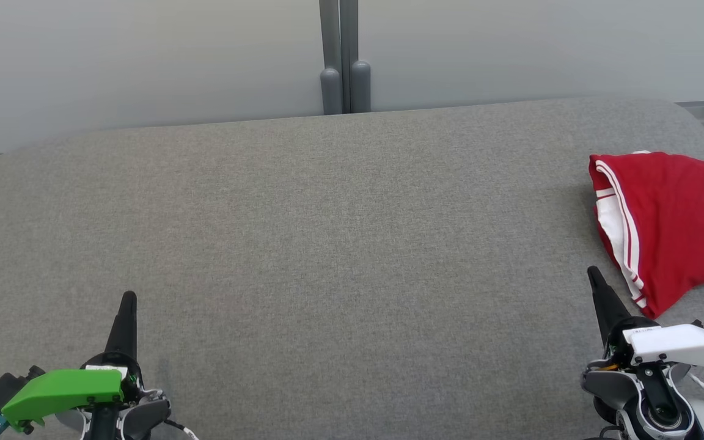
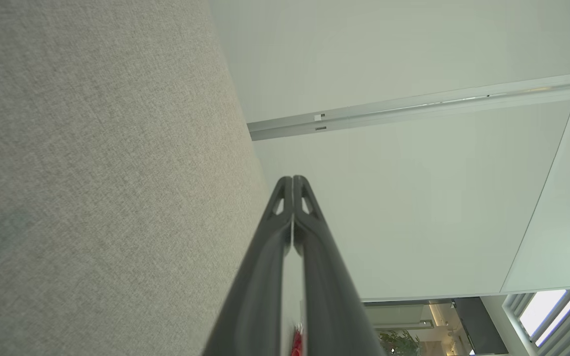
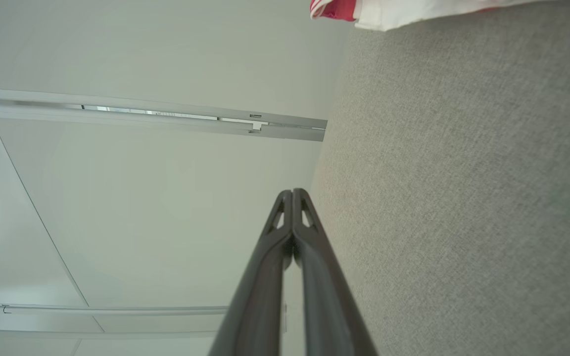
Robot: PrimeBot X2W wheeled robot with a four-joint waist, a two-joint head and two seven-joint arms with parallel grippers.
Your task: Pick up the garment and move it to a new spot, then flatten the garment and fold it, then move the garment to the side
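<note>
The garment (image 1: 670, 223) is red with white stripes and a white lining, lying bunched and roughly folded at the far right of the grey fabric table (image 1: 327, 244). A corner of the garment (image 3: 379, 12) shows at the top of the right wrist view. My right gripper (image 1: 594, 276) is shut and empty, its tip just left of the garment's near edge. At the lower left my left gripper (image 1: 128, 299) is shut with nothing in it, far from the garment. Both wrist views show the fingertips (image 2: 292, 180) pressed together (image 3: 292, 193).
Behind the table's far edge stands a pale wall with a grey double post (image 1: 343, 58) at its middle. The table's wide grey surface stretches between the two grippers.
</note>
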